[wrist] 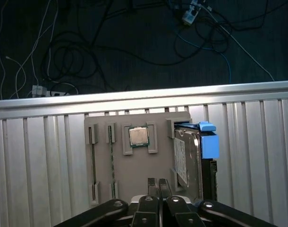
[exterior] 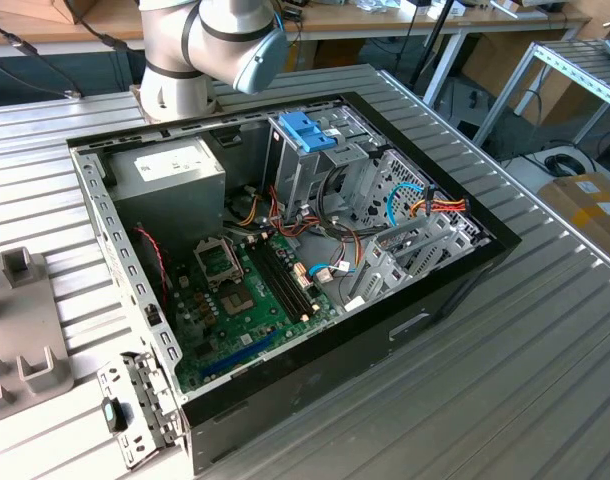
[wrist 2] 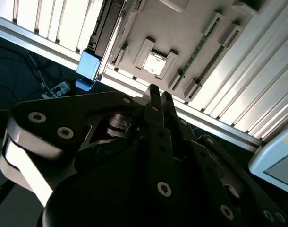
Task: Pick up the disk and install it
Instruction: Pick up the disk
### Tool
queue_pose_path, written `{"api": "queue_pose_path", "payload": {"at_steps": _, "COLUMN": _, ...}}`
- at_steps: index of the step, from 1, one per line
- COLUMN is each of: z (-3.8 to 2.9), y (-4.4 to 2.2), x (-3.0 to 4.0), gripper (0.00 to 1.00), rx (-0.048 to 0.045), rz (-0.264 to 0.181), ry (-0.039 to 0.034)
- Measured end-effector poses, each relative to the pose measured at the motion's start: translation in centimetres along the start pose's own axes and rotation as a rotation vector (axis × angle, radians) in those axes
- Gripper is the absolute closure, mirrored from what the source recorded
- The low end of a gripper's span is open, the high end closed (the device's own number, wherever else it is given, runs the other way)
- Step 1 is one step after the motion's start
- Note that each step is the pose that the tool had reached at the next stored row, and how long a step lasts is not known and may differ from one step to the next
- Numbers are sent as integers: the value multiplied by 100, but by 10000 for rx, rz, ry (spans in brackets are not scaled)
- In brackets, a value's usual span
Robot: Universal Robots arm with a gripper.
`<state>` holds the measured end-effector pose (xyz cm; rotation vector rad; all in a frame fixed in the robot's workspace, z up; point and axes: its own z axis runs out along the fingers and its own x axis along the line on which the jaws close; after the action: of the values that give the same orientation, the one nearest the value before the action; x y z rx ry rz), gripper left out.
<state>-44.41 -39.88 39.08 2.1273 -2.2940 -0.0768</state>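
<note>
one disk [wrist: 186,161] is stood on edge in a slot of the grey fixture tray [wrist: 134,166], likely so its edges can be gripped; gripper [wrist: 158,182] is held over the tray, clenched together, nothing grasped.

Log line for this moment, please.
gripper: shut, empty | nearest: fixture tray | disk: in tray slot, ungrasped

Even, bright light in exterior view; soft shadow inside case [exterior: 335,368]. Strong glare on bench [wrist 2: 257,71] slats in second wrist view; pincer [wrist 2: 159,94] dark, underexposed. Floor [wrist: 134,47] dim in first wrist view.
</note>
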Motion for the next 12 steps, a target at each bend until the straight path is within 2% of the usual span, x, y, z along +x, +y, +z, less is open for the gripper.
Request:
{"api": "queue_pose_path", "payload": {"at_steps": 4, "z": 0, "y": 0, "x": 0, "gripper": 58, "rx": 0, "rz": -8, "ry": 0}}
{"api": "queue_pose_path", "payload": {"at_steps": 5, "z": 0, "y": 0, "x": 0, "gripper": 58, "rx": -1, "rz": -9, "ry": 1}}
{"api": "queue_pose_path", "payload": {"at_steps": 6, "z": 0, "y": 0, "x": 0, "gripper": 52, "rx": 0, "rz": -11, "ry": 0}}
{"api": "queue_pose_path", "payload": {"at_steps": 7, "z": 0, "y": 0, "x": 0, "gripper": 52, "rx": 0, "rz": -12, "ry": 1}}
{"api": "queue_pose_path", "payload": {"at_steps": 8, "z": 0, "y": 0, "x": 0, "gripper": 46, "rx": 0, "rz": -14, "ry": 1}}
{"api": "queue_pose_path", "payload": {"at_steps": 12, "z": 0, "y": 0, "x": 0, "gripper": 46, "rx": 0, "rz": -21, "ry": 1}}
